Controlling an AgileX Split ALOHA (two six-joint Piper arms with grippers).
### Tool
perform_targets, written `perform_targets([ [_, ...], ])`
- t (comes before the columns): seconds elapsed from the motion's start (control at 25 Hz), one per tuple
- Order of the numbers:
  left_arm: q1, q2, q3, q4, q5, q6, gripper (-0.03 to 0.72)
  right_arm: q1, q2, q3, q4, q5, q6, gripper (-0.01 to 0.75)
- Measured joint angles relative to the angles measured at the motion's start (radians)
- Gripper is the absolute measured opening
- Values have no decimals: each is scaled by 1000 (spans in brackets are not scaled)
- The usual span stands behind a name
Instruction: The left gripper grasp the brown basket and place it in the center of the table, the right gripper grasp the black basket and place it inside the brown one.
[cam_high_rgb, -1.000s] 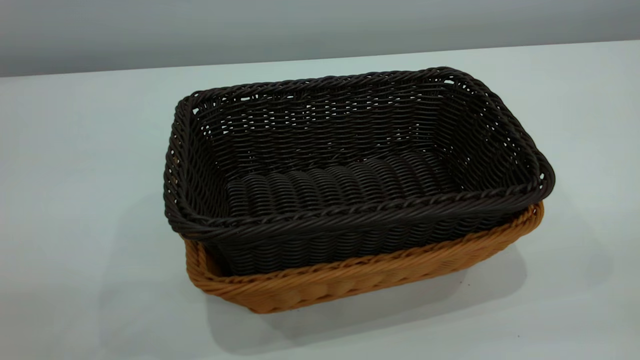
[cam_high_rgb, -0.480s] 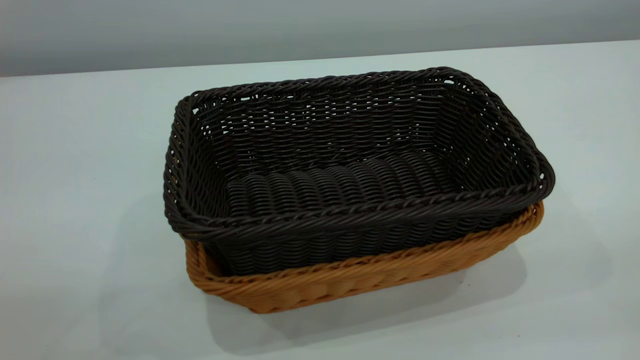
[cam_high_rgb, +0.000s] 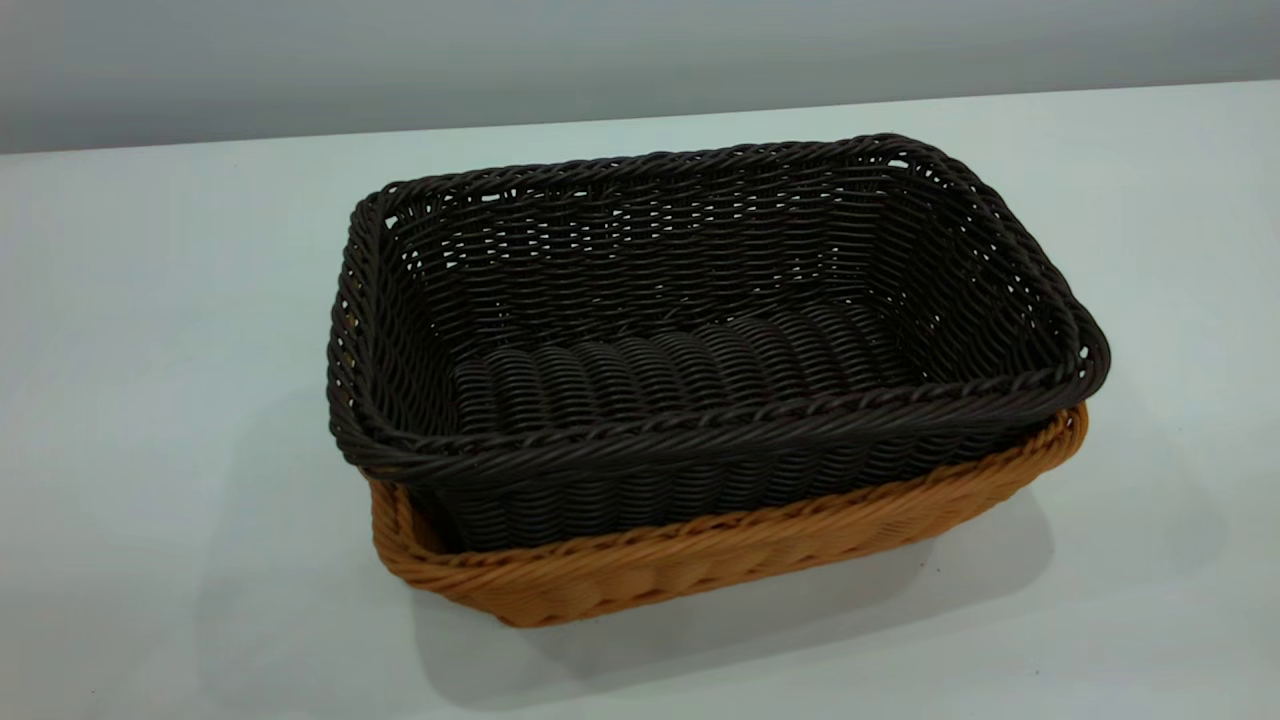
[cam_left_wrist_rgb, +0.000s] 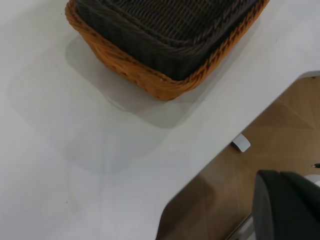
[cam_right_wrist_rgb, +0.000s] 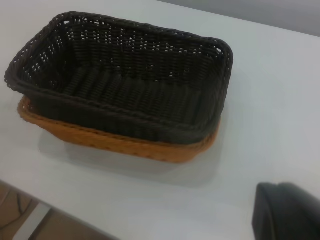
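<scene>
The black basket (cam_high_rgb: 700, 340) is seen nested inside the brown basket (cam_high_rgb: 720, 560), and both are carried by the desk (cam_high_rgb: 160, 300) near its middle, so the placing is judged to be done. The dark rim is raised above the tan rim, probably because the two bodies are of almost equal size and the inner one cannot sink fully. In the exterior view the shared long axis is laid from left to right, a little turned, and the openings are pointed upward. No hand is shown there. In each wrist view only a dark part of the arm's own end is seen, well apart from the baskets; how far either hand is open cannot be told, and nothing appears to be held.
</scene>
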Motion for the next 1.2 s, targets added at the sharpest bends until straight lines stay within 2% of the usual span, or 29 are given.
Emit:
perform_targets([
  [0.12,18,1,0,-1,0,0,20,-46,0,0,0,0,0,0],
  [0.24,84,1,0,-1,0,0,20,-133,1,0,0,0,0,0],
  [0.52,354,1,0,-1,-1,2,20,-371,1,0,0,0,0,0],
  [0.64,483,1,0,-2,-1,2,20,-432,1,0,0,0,0,0],
  [0.76,613,1,0,-2,-3,2,20,-433,2,0,0,0,0,0],
  [0.96,761,1,0,-2,-3,1,20,-433,1,0,0,0,0,0],
  [1.2,781,-49,0,-2,1,1,20,-432,-35,-4,0,7,0,0],
])
